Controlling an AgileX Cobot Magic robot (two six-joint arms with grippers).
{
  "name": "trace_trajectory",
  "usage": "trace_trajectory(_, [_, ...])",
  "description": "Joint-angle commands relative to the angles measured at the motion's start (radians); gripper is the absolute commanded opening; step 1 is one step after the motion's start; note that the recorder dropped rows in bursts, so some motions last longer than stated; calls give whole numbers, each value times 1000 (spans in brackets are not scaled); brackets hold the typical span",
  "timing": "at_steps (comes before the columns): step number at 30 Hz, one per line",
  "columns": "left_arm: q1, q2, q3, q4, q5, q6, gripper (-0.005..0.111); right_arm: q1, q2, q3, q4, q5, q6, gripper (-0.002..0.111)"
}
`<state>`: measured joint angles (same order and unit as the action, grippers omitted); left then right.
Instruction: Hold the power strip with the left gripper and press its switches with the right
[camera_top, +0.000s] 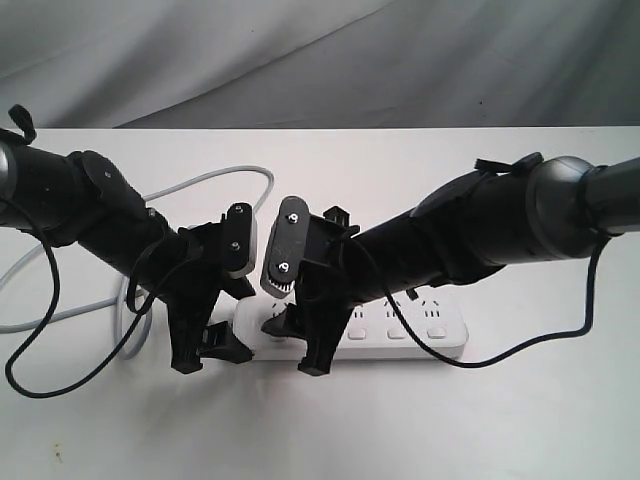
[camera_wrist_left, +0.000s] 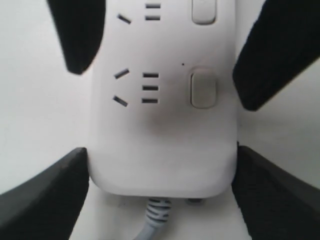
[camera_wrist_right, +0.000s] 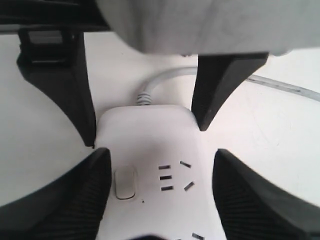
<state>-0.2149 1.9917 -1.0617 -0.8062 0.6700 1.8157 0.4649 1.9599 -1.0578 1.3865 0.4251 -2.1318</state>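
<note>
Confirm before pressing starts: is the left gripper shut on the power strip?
Shut: left gripper fingers touch both sides of the power strip near its cord.

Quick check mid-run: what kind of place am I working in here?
Probably a staged robot test bench: bare white table, draped grey backdrop, and just a power strip with its grey cord.

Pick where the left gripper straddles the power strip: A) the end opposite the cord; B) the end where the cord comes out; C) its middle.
B: the left gripper sits astride the power strip right where the cord leaves it.
</note>
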Motion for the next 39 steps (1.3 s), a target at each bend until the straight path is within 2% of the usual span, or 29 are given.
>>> trace_trajectory(1, [-4,2,-3,1,7,-6,69,3,2,-22,11,-22,-13,55])
trace_trajectory(39, [-4,2,-3,1,7,-5,69,12,71,-56,-80,-17,-11,55])
